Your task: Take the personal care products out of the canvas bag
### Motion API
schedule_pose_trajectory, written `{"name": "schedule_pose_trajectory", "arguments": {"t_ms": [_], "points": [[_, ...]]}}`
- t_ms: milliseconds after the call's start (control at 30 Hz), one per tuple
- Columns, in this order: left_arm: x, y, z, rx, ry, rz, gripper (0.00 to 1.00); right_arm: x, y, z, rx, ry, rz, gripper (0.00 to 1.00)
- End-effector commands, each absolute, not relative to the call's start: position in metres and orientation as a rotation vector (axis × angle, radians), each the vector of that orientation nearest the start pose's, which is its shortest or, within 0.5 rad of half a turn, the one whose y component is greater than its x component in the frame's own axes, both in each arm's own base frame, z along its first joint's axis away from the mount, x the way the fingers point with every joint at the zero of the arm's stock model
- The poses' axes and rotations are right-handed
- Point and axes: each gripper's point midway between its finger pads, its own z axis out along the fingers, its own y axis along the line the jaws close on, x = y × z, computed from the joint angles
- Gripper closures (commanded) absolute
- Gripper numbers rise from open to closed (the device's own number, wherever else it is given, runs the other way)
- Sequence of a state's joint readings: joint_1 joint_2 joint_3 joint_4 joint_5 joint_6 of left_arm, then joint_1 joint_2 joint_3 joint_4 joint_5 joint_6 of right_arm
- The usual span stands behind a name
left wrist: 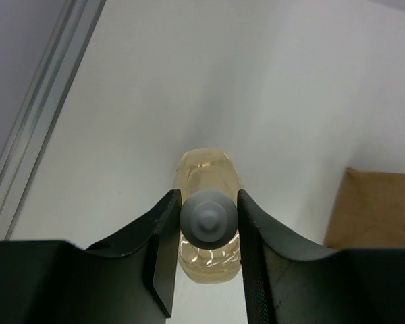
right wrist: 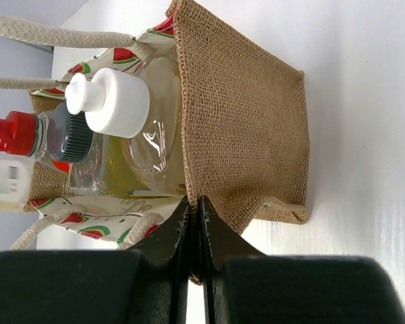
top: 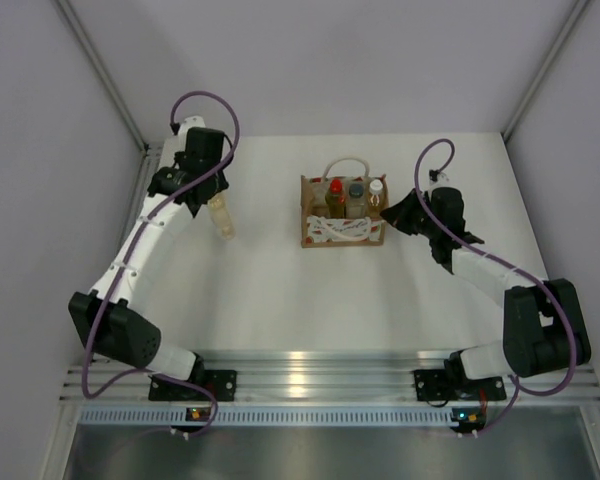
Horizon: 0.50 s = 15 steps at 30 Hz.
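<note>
The canvas bag (top: 342, 232) stands at the table's middle, brown with a white watermelon-print front and pale looped handles. Inside it stand a red-capped bottle (top: 335, 186), a dark-capped bottle (top: 356, 187) and a white-capped amber bottle (top: 377, 187). My left gripper (top: 216, 200) is left of the bag, shut on the cap of a pale amber bottle (top: 223, 220). In the left wrist view the fingers (left wrist: 163, 229) clamp that cap (left wrist: 208, 219). My right gripper (right wrist: 194, 206) is shut on the bag's right side wall (right wrist: 243, 121). The white cap (right wrist: 111, 101) and dark cap (right wrist: 73, 138) show there.
White walls enclose the table on the left, back and right. An aluminium rail (top: 300, 375) with both arm bases runs along the near edge. A corner of the bag (left wrist: 378, 209) shows at the right of the left wrist view.
</note>
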<state>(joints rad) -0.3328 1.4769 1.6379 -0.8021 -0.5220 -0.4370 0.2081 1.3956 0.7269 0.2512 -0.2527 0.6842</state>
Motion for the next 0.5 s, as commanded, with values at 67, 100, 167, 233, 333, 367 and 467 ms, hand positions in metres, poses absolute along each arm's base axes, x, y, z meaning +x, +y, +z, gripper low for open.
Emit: {"name": "schedule_pose_trajectory", "arguments": {"t_ms": [67,100,167,233,333,367,467], "points": [[0.407,-0.032,0.314,-0.543,1.857,0.035,1.00,0.377,0.143,0.130,0.341,2.109,0.762,0.96],[0.405,-0.027,0.312,-0.556,1.837,0.044,1.00,0.377,0.143,0.129,0.341,2.112,0.759,0.96],[0.404,-0.022,0.298,-0.560,1.831,0.072,1.00,0.377,0.143,0.130,0.333,2.113,0.761,0.96],[0.405,-0.020,0.280,-0.559,1.830,0.076,1.00,0.376,0.143,0.130,0.331,2.114,0.762,0.96],[0.404,-0.019,0.252,-0.568,1.873,0.077,1.00,0.375,0.144,0.129,0.329,2.115,0.762,0.96],[0.404,-0.020,0.246,-0.569,1.885,0.076,1.00,0.375,0.144,0.129,0.329,2.117,0.762,0.96],[0.402,-0.019,0.231,-0.571,1.915,0.098,1.00,0.374,0.143,0.129,0.327,2.117,0.761,0.96]]}}
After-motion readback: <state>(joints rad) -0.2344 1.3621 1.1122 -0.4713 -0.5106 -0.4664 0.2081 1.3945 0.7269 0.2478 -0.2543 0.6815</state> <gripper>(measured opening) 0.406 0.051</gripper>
